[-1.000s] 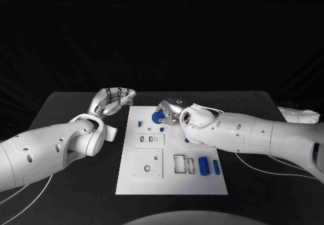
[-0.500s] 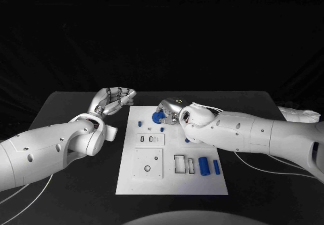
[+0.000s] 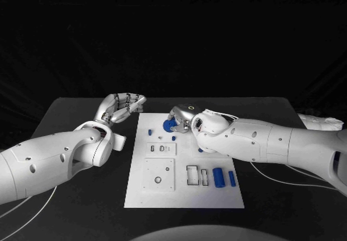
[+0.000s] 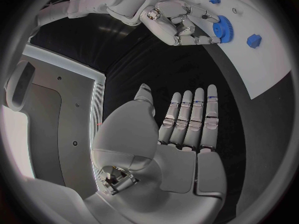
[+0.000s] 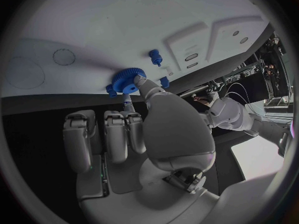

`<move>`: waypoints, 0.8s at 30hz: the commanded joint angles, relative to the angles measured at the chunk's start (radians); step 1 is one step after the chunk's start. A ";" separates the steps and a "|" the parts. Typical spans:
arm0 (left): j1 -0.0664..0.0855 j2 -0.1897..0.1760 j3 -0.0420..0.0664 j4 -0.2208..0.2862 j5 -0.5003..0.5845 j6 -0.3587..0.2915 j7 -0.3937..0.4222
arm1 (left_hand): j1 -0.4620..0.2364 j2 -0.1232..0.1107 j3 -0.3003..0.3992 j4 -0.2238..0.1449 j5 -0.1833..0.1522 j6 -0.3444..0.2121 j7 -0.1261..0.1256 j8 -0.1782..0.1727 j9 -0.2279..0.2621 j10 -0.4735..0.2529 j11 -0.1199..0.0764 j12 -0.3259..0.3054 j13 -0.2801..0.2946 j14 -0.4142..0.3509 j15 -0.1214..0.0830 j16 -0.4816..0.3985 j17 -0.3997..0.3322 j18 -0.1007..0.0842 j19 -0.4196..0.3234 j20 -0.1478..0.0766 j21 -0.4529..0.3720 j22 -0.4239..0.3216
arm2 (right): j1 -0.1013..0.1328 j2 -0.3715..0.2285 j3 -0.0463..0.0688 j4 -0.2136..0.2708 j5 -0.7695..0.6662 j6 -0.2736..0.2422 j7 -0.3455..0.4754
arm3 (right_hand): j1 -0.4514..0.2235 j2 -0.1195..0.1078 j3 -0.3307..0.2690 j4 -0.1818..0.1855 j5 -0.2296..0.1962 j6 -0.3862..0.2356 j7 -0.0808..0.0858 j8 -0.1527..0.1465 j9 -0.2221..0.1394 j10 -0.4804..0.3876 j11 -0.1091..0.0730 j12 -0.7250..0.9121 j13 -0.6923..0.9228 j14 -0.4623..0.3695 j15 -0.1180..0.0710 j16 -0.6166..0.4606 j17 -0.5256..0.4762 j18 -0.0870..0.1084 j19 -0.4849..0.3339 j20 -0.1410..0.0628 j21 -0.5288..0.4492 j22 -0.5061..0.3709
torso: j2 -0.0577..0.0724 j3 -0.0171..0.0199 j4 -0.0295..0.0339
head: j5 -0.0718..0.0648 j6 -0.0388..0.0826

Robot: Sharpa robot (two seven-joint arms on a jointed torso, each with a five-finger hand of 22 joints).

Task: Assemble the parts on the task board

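The white task board [image 3: 184, 193] lies in the middle of the black table. At its far edge my right hand [image 3: 183, 118] pinches a blue gear [image 3: 169, 125] between thumb and a finger, low over the board. The right wrist view shows the thumb on the gear [image 5: 127, 79], with two small blue pegs [image 5: 155, 57] just beyond it. My left hand [image 3: 124, 105] hovers off the board's far left corner, holding nothing. Its fingers [image 4: 194, 115] lie straight and side by side. From the left wrist, the right hand [image 4: 177, 25] and the gear [image 4: 222, 29] are seen over the board.
Two blue cylinders [image 3: 223, 177] lie at the board's near right beside white slots [image 3: 194, 175]. Small blue pegs [image 3: 150, 132] stand near the gear. A square recessed plate [image 3: 159, 174] sits at the near left. A white bundle [image 3: 318, 122] lies at the table's right edge.
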 commanded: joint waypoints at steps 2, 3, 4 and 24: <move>0.001 0.001 0.001 0.002 -0.004 0.004 0.006 | 0.004 0.003 -0.007 0.001 0.004 -0.002 0.013 0.006 0.001 0.008 0.000 -0.004 0.000 -0.007 0.001 -0.005 0.001 0.011 0.000 0.003 -0.006 -0.001 | -0.004 0.002 -0.004 -0.004 -0.016 0.041 -0.017 | 0.000 0.007 -0.006 0.001 -0.005 0.007 0.004 0.002 0.003 0.105 0.011 0.003 0.263 0.104 0.002 0.004 0.263 -0.014 0.105 -0.001 0.004 0.263 | 0.000 -0.0002 -0.0005 | 0.000 -0.001; 0.001 0.001 0.001 0.002 -0.004 0.004 0.006 | 0.004 0.003 -0.007 0.001 0.004 -0.002 0.013 0.006 0.001 0.008 0.000 -0.004 0.000 -0.007 0.001 -0.005 0.001 0.011 0.000 0.003 -0.006 -0.001 | -0.004 0.003 -0.004 -0.005 -0.016 0.040 -0.018 | 0.000 0.007 -0.006 0.001 -0.005 0.007 0.004 0.002 0.003 0.105 0.011 0.003 0.263 0.104 0.002 0.004 0.263 -0.014 0.105 -0.001 0.004 0.263 | 0.000 -0.0002 -0.0005 | 0.000 -0.001; 0.001 0.001 0.001 0.002 -0.004 0.004 0.006 | 0.004 0.003 -0.007 0.001 0.004 -0.002 0.013 0.006 0.001 0.008 0.000 -0.004 0.000 -0.007 0.001 -0.005 0.001 0.011 0.000 0.003 -0.006 -0.001 | -0.004 0.004 -0.004 -0.005 -0.016 0.040 -0.018 | 0.000 0.007 -0.006 0.001 -0.005 0.007 0.004 0.002 0.003 0.105 0.011 0.003 0.263 0.104 0.003 0.004 0.263 -0.014 0.105 -0.001 0.004 0.263 | -0.001 0.0002 0.0000 | -0.001 -0.001; 0.001 0.001 0.001 0.002 -0.004 0.004 0.006 | 0.004 0.003 -0.007 0.001 0.004 -0.002 0.013 0.006 0.001 0.008 0.000 -0.004 0.000 -0.007 0.001 -0.005 0.001 0.011 0.000 0.003 -0.006 -0.001 | -0.004 0.006 -0.004 -0.006 -0.020 -0.009 -0.017 | -0.028 0.021 -0.039 0.027 -0.121 0.055 0.012 0.012 0.033 0.105 0.024 0.003 0.263 0.104 0.019 0.004 0.263 -0.014 0.105 0.016 0.004 0.263 | 0.000 -0.0001 0.0007 | -0.003 0.004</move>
